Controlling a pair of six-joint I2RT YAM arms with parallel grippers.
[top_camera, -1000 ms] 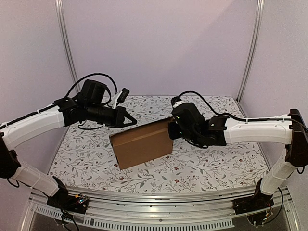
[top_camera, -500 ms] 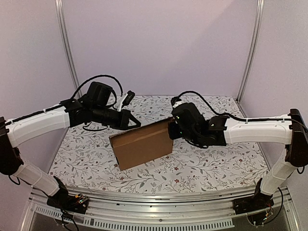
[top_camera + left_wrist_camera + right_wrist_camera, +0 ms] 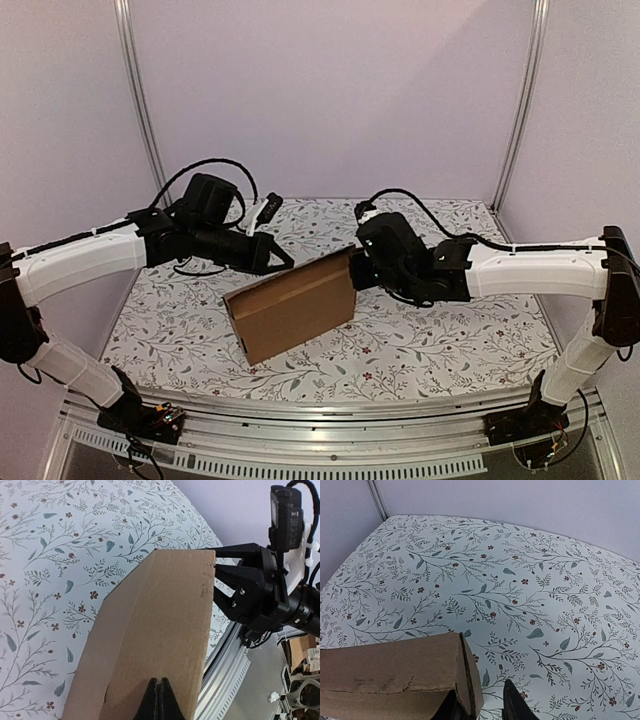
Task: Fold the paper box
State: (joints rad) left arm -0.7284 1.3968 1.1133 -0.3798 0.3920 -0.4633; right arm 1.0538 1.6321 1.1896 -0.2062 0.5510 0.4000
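We stretch both arms inward over the surface [image 3: 450,340]. Our left fingers [image 3: 152,705] are pressed shut by the paper box [image 3: 150,630], and our right fingers [image 3: 514,704] are parted astride its end.

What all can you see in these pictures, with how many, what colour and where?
paper box: one, brown, mid-table, between the two hands
tablecloth: one, white with floral print, covering the table
walls: three, pale lilac, back and both sides
frame posts: two, silver, back corners
rail: one, silver, near edge
arms: two, white and black, reaching in from left and right
left hand: one, black, shut, by the middle of the box's long back edge
right hand: one, black, open, fingers astride the box's right end
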